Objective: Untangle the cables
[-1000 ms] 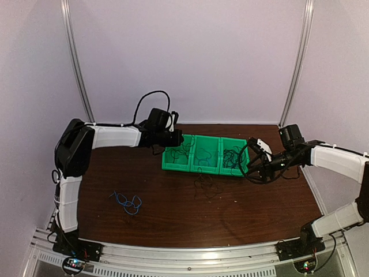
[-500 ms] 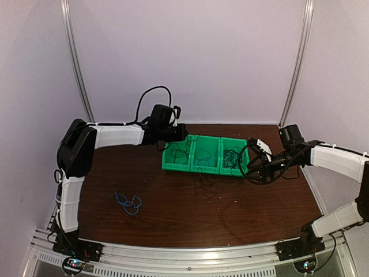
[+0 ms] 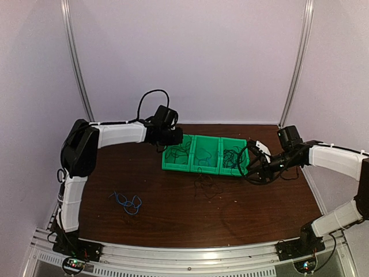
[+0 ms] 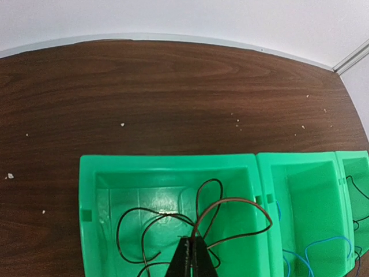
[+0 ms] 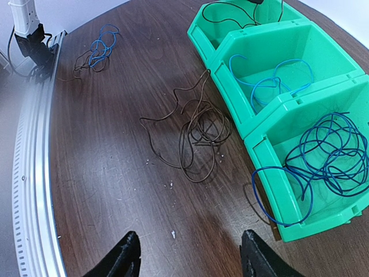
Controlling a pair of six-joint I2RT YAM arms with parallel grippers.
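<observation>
Now left gripper (image 4: 190,247), drawn slightly back over green tray's (image 4: 167,163) left bin, pinches brown cable (image 4: 236,199) at its tips; right gripper (image 5: 188,254) gapes wide.

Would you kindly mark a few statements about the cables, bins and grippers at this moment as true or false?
1. The left gripper is shut on a dark cable over the end bin. True.
2. The right gripper holds the dark blue cable. False: it is open and empty above the table, apart from that cable.
3. The middle bin holds a light blue cable. True.
4. Every cable is in a bin. False: a brown cable and a blue tangle lie on the table.
</observation>
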